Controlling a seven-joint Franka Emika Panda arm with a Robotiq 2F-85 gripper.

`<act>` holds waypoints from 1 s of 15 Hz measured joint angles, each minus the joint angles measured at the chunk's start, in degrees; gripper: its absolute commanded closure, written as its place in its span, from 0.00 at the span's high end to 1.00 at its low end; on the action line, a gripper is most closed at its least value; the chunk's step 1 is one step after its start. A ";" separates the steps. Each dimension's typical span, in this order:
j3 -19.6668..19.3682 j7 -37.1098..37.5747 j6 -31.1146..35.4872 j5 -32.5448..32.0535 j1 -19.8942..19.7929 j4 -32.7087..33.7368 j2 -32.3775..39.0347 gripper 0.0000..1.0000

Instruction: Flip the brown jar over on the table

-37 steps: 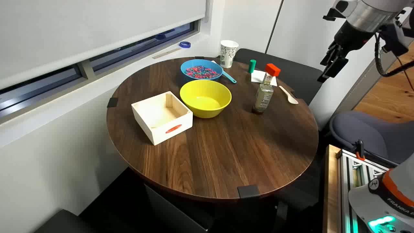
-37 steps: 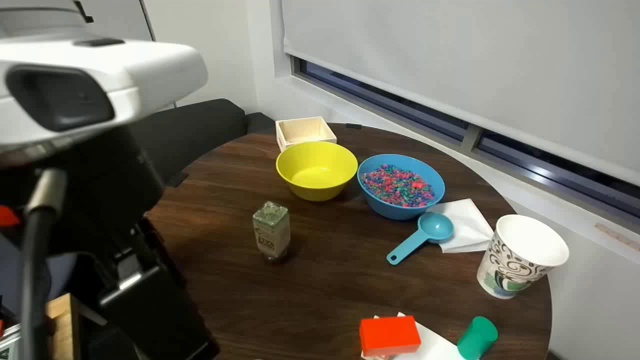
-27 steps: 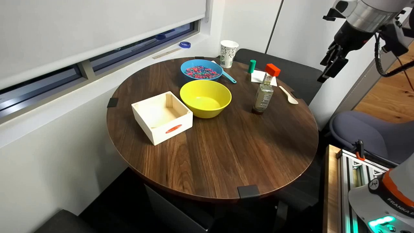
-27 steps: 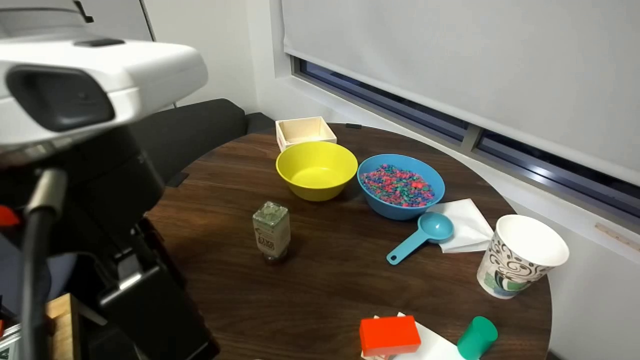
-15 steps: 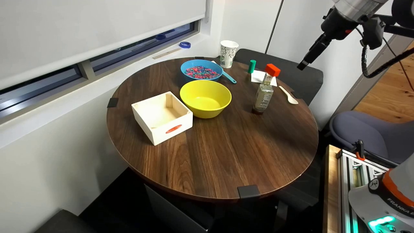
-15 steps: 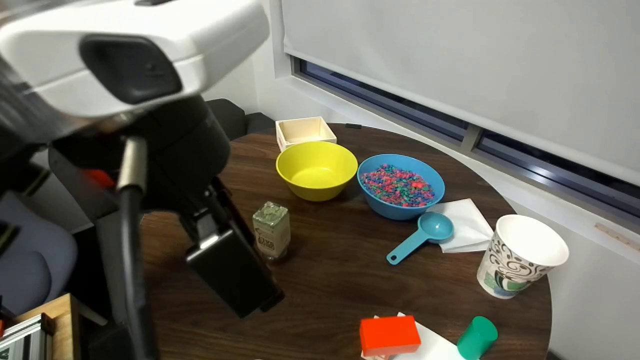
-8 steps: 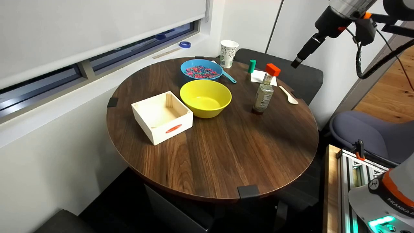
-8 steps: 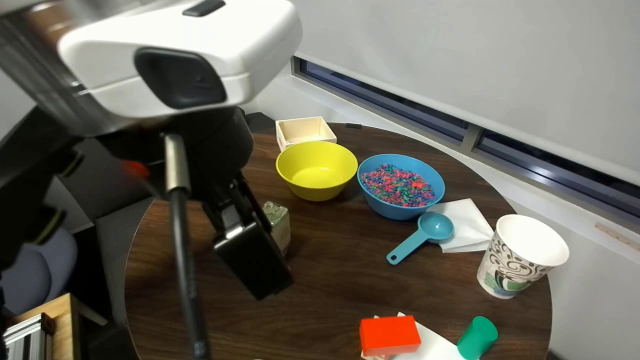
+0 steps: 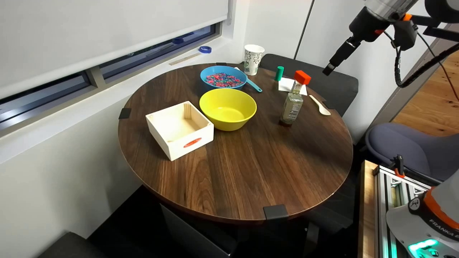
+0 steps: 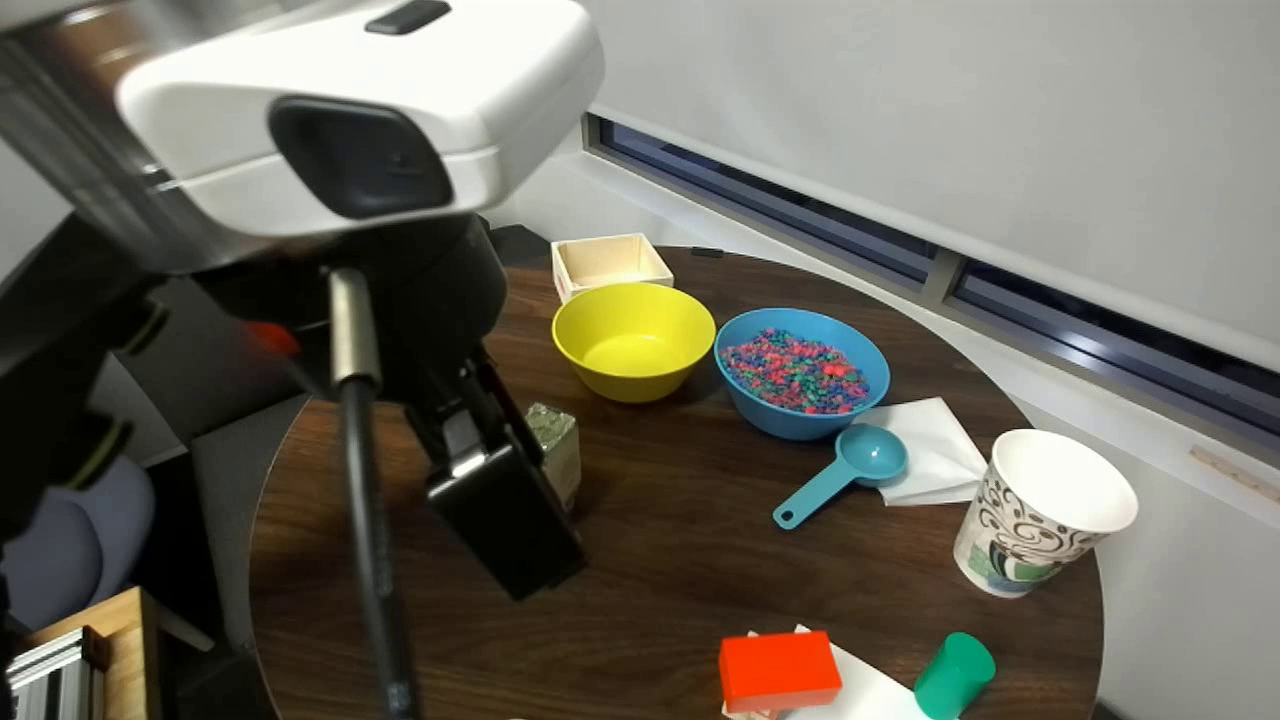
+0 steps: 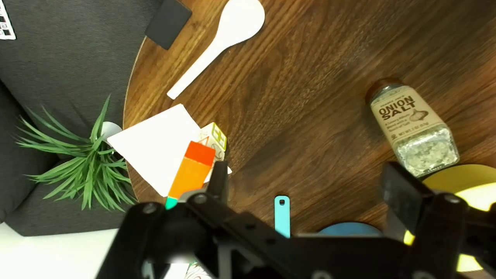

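The brown jar is a squarish glass onion salt jar with a brown cap, greenish-pale contents and a beige label. It shows in both exterior views and at the right of the wrist view. It stands upside down, cap on the dark round table, flat base up. In an exterior view the gripper hides part of it. My gripper is above the table's far-right side, apart from the jar. In the wrist view its fingers are wide apart with nothing between them.
A yellow bowl, a blue bowl of beads and a wooden box stand near the jar. A blue scoop, paper cup, green cylinder, red-topped block stack and white spoon are also on the table.
From about two seconds ago the arm has moved inward over the table and turned, now covering part of the jar in an exterior view. In the last half second nothing moved. The objects stayed put.
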 measured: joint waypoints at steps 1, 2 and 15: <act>0.00 0.00 0.00 0.00 0.00 0.00 0.00 1.00; 0.00 0.00 0.00 0.00 0.00 0.00 0.00 1.00; 2.74 12.23 0.19 1.84 -0.01 0.37 2.52 1.00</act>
